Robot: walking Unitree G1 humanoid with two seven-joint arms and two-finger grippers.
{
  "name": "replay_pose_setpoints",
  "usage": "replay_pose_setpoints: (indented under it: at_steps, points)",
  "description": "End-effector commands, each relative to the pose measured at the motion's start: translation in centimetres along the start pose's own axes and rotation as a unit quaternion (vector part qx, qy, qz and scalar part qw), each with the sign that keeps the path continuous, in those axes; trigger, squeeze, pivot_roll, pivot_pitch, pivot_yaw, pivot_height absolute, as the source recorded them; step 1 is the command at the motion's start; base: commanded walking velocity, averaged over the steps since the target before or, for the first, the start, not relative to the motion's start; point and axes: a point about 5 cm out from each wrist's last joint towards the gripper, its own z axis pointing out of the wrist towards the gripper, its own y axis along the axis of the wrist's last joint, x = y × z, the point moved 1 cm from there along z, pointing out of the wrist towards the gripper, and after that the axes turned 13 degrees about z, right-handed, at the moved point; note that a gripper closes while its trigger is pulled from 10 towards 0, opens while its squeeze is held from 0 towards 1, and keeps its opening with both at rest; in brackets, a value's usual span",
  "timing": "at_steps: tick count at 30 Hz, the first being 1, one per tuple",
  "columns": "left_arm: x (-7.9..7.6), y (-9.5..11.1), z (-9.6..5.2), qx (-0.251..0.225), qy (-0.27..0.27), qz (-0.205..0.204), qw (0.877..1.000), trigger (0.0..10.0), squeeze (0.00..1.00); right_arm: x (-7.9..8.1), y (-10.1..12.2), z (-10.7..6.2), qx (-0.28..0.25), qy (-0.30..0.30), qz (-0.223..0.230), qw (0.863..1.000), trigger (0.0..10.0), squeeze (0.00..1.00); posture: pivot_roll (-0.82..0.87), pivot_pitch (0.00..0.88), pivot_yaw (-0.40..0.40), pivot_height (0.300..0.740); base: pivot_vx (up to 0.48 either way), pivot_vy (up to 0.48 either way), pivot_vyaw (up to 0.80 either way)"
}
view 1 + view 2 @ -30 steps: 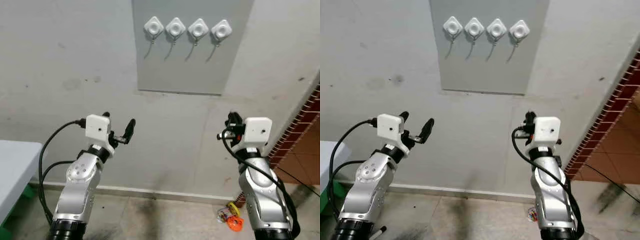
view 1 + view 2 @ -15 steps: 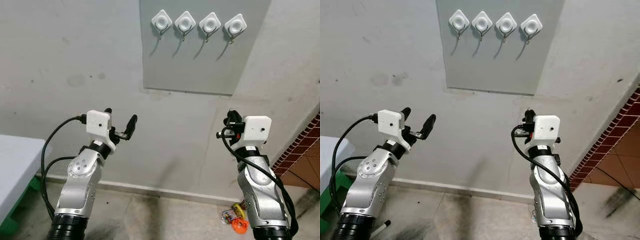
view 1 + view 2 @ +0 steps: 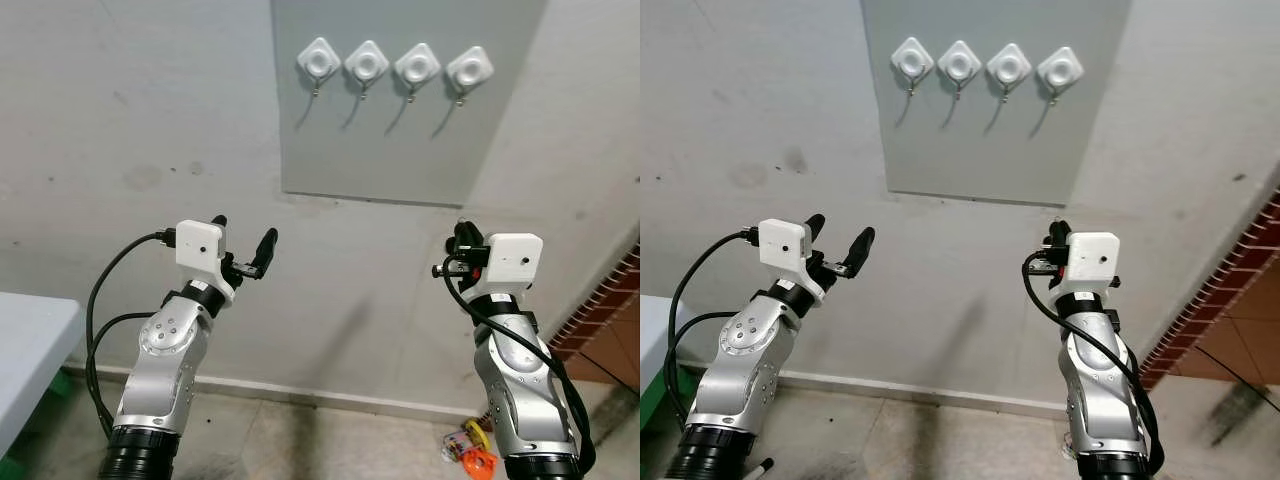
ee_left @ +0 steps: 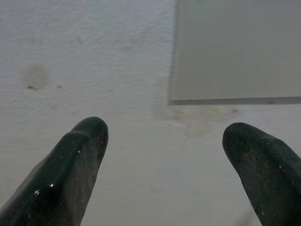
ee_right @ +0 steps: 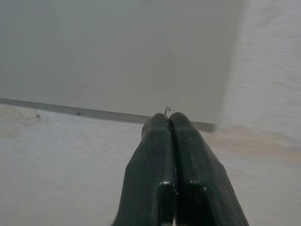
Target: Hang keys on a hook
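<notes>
1. Left eye view. A grey panel (image 3: 400, 150) is fixed to the plaster wall (image 3: 130, 120) at 12 o'clock. It carries a row of four white hooks (image 3: 392, 63), each with a thin wire tail hanging down.
2. The left gripper (image 3: 244, 228) sits at 9 o'clock, raised before the wall and below the panel's lower left corner. Its pincer is released, with the two black fingers spread wide and nothing between them.
3. The right gripper (image 3: 462, 232) sits at 3 o'clock, raised at about the same height below the panel's lower right corner.
4. Some yellow and orange things lie on the floor (image 3: 330, 440) at 5 o'clock. They are just beside the base of the right arm and well apart from both grippers and the hooks.
5. The corner of a pale table (image 3: 25, 340) is at 8 o'clock, and a red brick edge (image 3: 600, 320) is at 4 o'clock.
6. Right eye view. The layout is the same, with the panel at 12 o'clock and an arm to either side.
7. Left wrist view. The fingers (image 4: 80, 160) are apart, with bare wall between them. The panel's lower corner lies beyond.
8. Right wrist view. The fingers (image 5: 155, 160) are clenched pad to pad. A tiny wire tip (image 5: 166, 109) pokes out at their ends; I cannot tell what it is. The panel's lower edge lies behind.
</notes>
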Motion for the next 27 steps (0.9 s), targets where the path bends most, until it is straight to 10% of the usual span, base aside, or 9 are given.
replay_pose_setpoints:
  at_steps: [1,27]
  points:
    - [0.2,0.5,0.1,-0.01,0.008,0.011,1.0,10.0,0.0,0.1,0.0,0.0,-0.001,0.006,-0.003,1.0,10.0,0.0,-0.07,0.0,-0.006,0.74,0.0,0.0,0.0]
    - [-1.9,1.8,0.9,-0.041,-0.053,0.013,0.998,10.0,0.0,0.3,0.0,-0.8,0.007,0.022,-0.002,1.0,10.0,0.0,-0.09,0.0,-0.009,0.74,0.0,0.0,0.0]
